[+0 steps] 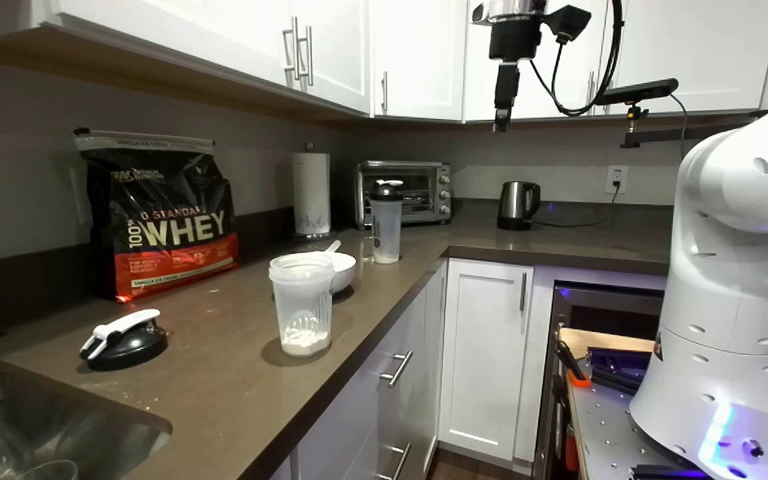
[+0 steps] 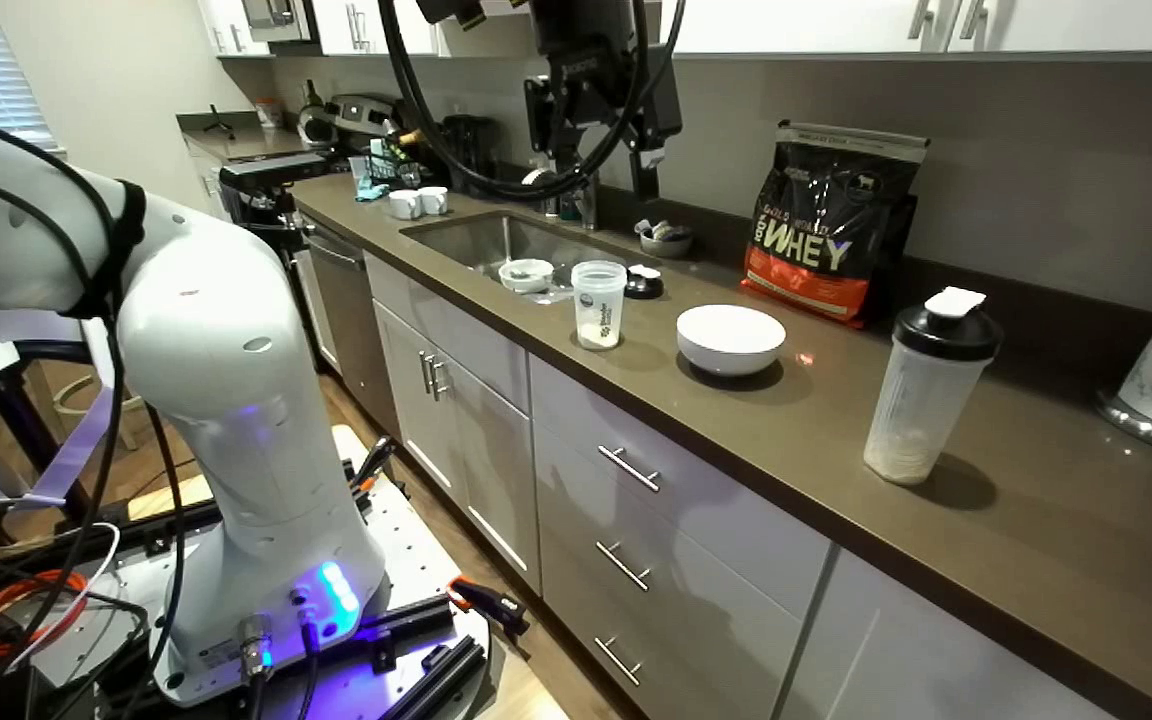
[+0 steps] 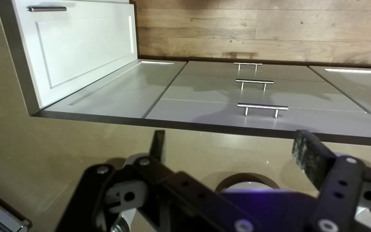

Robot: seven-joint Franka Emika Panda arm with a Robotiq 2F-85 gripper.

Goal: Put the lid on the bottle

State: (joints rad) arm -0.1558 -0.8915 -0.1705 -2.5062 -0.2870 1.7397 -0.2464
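Note:
The lid [image 1: 128, 345], black with a white flip cap, lies on the counter near the sink; it also shows behind the bottle in an exterior view [image 2: 645, 284]. The bottle [image 1: 302, 300] is a translucent, open-topped shaker cup with white powder at its bottom. It stands upright near the counter's front edge, in both exterior views [image 2: 599, 305]. The lid and bottle are apart. My gripper [image 1: 502, 123] hangs high above the counter, well above both things. In the wrist view its fingers [image 3: 230, 138] are wide apart with nothing between them. The lid cannot be made out in the wrist view.
A white bowl [image 2: 731, 340] stands beside the bottle, with a lidded shaker [image 2: 934, 385] farther along. A black whey bag [image 1: 164, 213] and paper-towel roll [image 1: 311, 190] stand by the wall. The sink [image 1: 77, 400] adjoins the lid. Upper cabinets [image 1: 417, 57] are behind the gripper.

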